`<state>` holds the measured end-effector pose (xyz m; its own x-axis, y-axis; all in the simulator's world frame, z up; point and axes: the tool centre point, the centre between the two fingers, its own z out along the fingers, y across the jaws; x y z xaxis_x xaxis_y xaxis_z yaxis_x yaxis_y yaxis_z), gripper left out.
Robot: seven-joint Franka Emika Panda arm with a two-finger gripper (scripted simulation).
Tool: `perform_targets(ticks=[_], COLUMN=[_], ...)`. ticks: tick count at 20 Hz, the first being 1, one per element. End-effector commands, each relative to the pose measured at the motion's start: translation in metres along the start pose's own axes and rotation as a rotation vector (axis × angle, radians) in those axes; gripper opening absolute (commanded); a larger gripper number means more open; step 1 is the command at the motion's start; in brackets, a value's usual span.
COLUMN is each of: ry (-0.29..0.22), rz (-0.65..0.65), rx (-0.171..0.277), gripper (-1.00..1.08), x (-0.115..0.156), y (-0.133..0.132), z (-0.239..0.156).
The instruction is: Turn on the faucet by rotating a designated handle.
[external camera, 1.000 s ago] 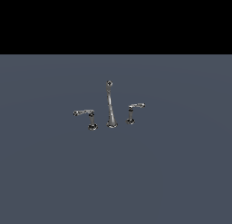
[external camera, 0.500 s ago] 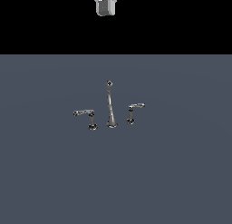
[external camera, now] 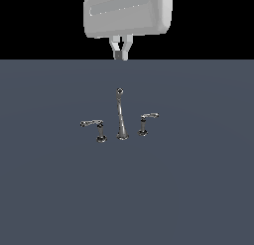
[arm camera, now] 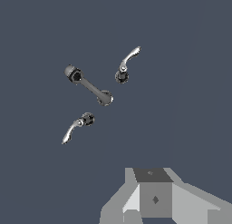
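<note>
The faucet (external camera: 120, 117) is a small chrome three-piece set on the grey floor, with a tall thin spout in the middle. The designated handle (external camera: 146, 122), with its short upturned lever, stands on the exterior view's right of the spout. The handle with the longer, flatter lever (external camera: 94, 127) stands on the left. My gripper (external camera: 119, 54) hangs high above and beyond the spout, its fingers together and empty, touching nothing. The wrist view shows the spout (arm camera: 89, 86) from above with one handle (arm camera: 127, 63) on one side and one handle (arm camera: 76, 128) on the other; I cannot tell which is which there.
The grey floor (external camera: 198, 189) stretches flat all around the faucet. My white hand body (external camera: 128, 13) fills the top of the exterior view.
My gripper has come down into the exterior view from the top, first its fingertips and now the whole hand. The faucet has not moved.
</note>
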<state>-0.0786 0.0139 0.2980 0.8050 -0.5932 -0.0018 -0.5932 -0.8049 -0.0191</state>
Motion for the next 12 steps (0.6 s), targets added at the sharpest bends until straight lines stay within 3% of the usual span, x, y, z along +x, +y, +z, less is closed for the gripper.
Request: perform_targets(ticks=[1, 12], ry=[0.001, 0.004], rz=[0.052, 0.276], rx=[0.000, -0.007], gripper=[-1.00, -1.00], x=[0.014, 0.078], y=[-0.006, -0.023], z=[0.017, 0.088])
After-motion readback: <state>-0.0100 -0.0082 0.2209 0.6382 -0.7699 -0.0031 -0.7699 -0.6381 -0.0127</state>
